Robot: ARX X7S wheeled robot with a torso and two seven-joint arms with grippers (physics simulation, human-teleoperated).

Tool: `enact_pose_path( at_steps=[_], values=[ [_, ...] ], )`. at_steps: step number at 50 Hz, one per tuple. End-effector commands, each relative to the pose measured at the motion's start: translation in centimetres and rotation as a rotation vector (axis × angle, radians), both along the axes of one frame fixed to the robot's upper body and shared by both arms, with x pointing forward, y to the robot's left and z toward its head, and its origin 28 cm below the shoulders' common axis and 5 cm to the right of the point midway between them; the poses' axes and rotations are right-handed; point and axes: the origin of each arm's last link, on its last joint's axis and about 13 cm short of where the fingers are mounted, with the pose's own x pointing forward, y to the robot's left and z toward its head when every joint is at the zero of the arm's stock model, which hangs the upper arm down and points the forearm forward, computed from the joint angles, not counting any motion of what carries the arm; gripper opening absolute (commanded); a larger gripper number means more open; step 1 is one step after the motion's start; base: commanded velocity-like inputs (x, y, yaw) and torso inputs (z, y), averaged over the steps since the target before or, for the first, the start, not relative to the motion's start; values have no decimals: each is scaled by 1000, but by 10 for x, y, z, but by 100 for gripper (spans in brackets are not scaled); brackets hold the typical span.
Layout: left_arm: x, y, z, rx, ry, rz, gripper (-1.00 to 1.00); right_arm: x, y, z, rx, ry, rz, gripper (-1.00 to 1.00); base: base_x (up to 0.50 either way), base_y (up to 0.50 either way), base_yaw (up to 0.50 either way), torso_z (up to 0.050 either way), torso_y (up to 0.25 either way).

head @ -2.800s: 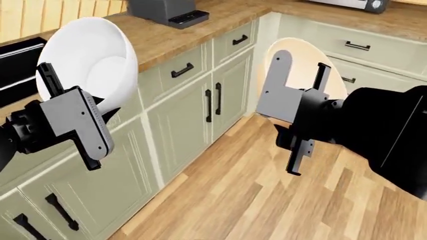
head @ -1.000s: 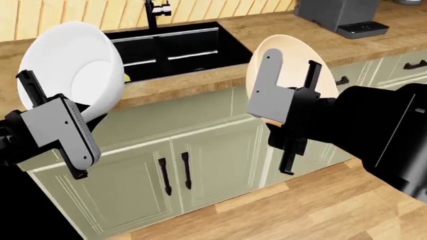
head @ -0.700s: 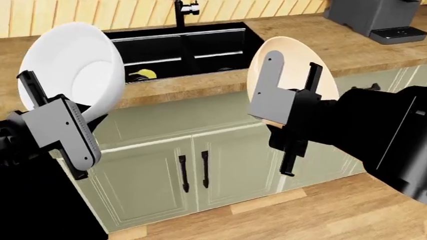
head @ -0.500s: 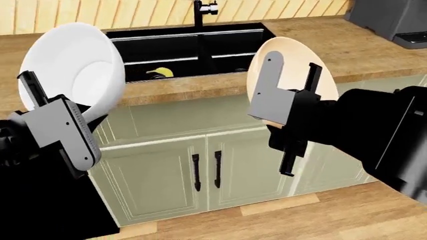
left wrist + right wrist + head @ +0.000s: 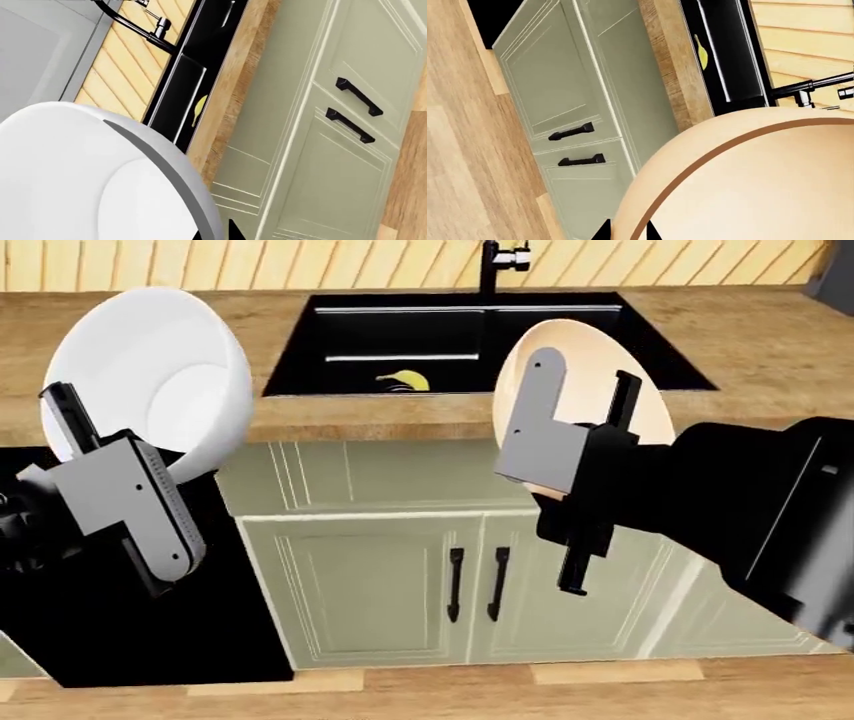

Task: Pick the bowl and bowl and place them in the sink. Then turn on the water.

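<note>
My left gripper (image 5: 67, 425) is shut on the rim of the glossy white bowl (image 5: 154, 375), held up on its side at the left, in front of the counter. The bowl fills the lower left of the left wrist view (image 5: 80, 175). My right gripper (image 5: 581, 405) is shut on the rim of the peach-tan bowl (image 5: 581, 380), held on edge to the right; it shows in the right wrist view (image 5: 747, 180). The black double-basin sink (image 5: 467, 335) lies in the wooden counter beyond both bowls, with the dark faucet (image 5: 491, 265) behind it.
A yellow banana-like thing (image 5: 400, 380) lies in the left basin. Pale green cabinet doors with black handles (image 5: 474, 585) stand below the counter (image 5: 747, 340). A black opening (image 5: 80, 620) lies at the lower left, and wood floor (image 5: 601, 675) runs along the bottom.
The view has swung so the sink is now centred ahead and closer. Both grippers keep their bowls in the same pose.
</note>
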Motion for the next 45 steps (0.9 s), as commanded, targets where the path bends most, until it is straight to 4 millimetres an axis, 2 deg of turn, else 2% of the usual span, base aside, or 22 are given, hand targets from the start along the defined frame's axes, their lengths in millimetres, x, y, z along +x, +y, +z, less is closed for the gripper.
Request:
enact_pose_path(
  at_steps=[1, 9, 16, 33, 40, 45],
  values=[
    [0, 0, 7, 2, -49, 6, -100, 2, -1, 5, -6, -57, -12, -100, 0, 0, 500, 10, 0],
    [1, 0, 6, 1, -49, 6, -100, 2, -1, 6, -10, -51, -16, -100, 0, 0, 479, 0, 1],
    [1, -1, 6, 3, -51, 4, -100, 2, -4, 4, 9, -38, -38, -100, 3, 38, 0, 0, 1],
    [1, -1, 8, 3, -56, -2, -100, -1, -3, 10, 36, -53, -42, -100, 93, 498, 0, 0, 1],
    [0, -1, 6, 0, -54, -2, -100, -1, -2, 7, 36, -59, -27, -100, -7, 0, 0, 1, 0],
    [1, -1, 4, 0, -51, -1, -100, 0, -3, 7, 37, -52, -31, -100, -477, 79, 0, 0, 0]
  ],
)
